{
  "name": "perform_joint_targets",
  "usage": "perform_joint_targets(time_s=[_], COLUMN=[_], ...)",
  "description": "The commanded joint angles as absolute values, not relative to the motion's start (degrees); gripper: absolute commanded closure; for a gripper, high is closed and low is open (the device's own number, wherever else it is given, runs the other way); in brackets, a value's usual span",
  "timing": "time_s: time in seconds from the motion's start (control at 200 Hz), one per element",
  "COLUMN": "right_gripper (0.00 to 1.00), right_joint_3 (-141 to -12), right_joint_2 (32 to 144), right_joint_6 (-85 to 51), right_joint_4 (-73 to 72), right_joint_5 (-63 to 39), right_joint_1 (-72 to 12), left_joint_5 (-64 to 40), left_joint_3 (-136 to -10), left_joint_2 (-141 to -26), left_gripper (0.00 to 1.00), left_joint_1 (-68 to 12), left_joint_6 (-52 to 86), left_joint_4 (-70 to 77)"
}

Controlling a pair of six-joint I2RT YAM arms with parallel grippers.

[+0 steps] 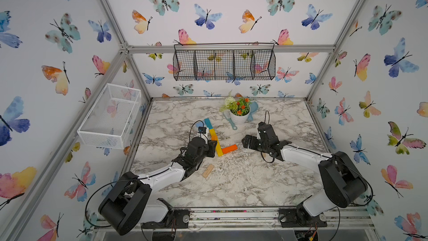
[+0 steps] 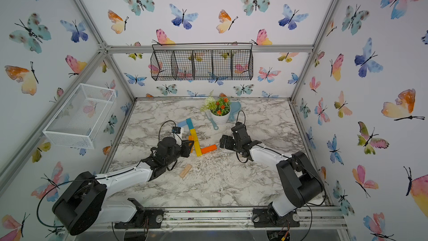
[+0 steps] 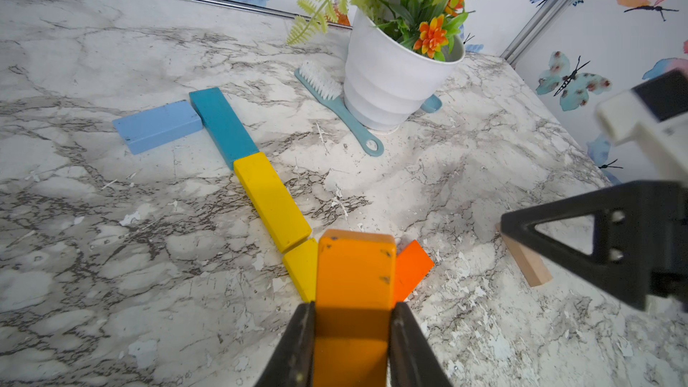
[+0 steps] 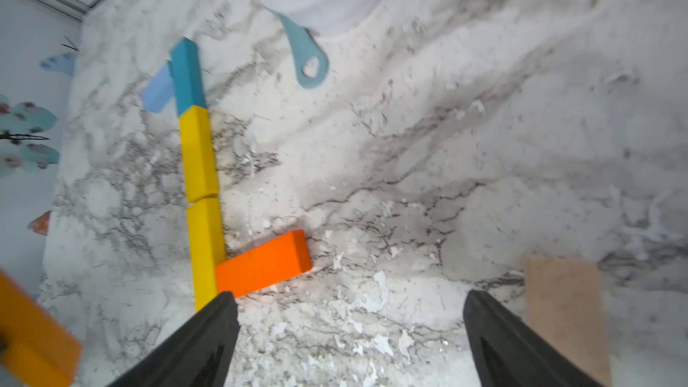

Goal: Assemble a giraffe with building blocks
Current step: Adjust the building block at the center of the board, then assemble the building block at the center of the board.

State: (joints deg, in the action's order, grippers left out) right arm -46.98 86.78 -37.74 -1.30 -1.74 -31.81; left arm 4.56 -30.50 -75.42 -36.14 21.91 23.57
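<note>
Your half-built giraffe (image 1: pixel 212 133) lies in the middle of the table (image 1: pixel 254 181), neck running far to near, with one orange block (image 4: pixel 264 260) at its near end. Your left gripper (image 3: pixel 353 307) is clamped on the second orange block (image 3: pixel 355 269) close to the neck's left. Set down carelessly, it could knock the yellow pieces (image 3: pixel 271 206) askew. Your right gripper (image 4: pixel 350 295) is spread wide and empty.

Grey-veined marble table (image 1: pixel 231 181), butterfly-print walls (image 1: pixel 231 8), light-blue block (image 3: pixel 156 126), white pot (image 3: pixel 387 87).
</note>
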Motion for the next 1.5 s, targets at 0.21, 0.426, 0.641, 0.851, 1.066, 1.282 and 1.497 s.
perform_joint_targets(time_s=[0.21,0.426,0.641,0.851,1.066,1.282,1.497], right_gripper=[0.00,0.00,0.00,0.00,0.00,0.00,0.00], right_joint_3=[-42.44,-35.00,-29.78,-25.31,-20.02,-17.44,-18.59], right_joint_2=[77.18,73.69,74.52,76.41,70.61,67.21,68.80], right_joint_6=[-24.36,-20.90,-23.99,-26.71,-29.29,-31.17,-31.47], right_joint_4=[-1.23,-9.69,-19.38,-27.68,-30.90,-32.87,-32.48], right_joint_5=[13.82,17.91,8.37,0.71,1.59,8.25,8.42], right_joint_1=[-31.82,-30.48,-23.42,-18.73,-18.63,-18.63,-18.63], left_joint_5=[6.24,6.13,3.96,-4.55,-5.66,-5.38,-5.07], left_joint_3=[-30.84,-36.96,-46.83,-56.01,-66.89,-80.08,-86.98], left_joint_2=[-73.12,-74.49,-79.55,-87.53,-95.85,-104.90,-112.57], left_gripper=[0.80,0.78,0.78,0.78,0.79,0.80,0.82], left_joint_1=[-36.57,-36.56,-36.55,-37.15,-38.54,-41.06,-43.49], left_joint_6=[15.72,11.89,11.65,9.92,4.11,-5.49,-11.33], left_joint_4=[24.97,18.19,9.75,4.16,-2.38,-11.51,-17.82])
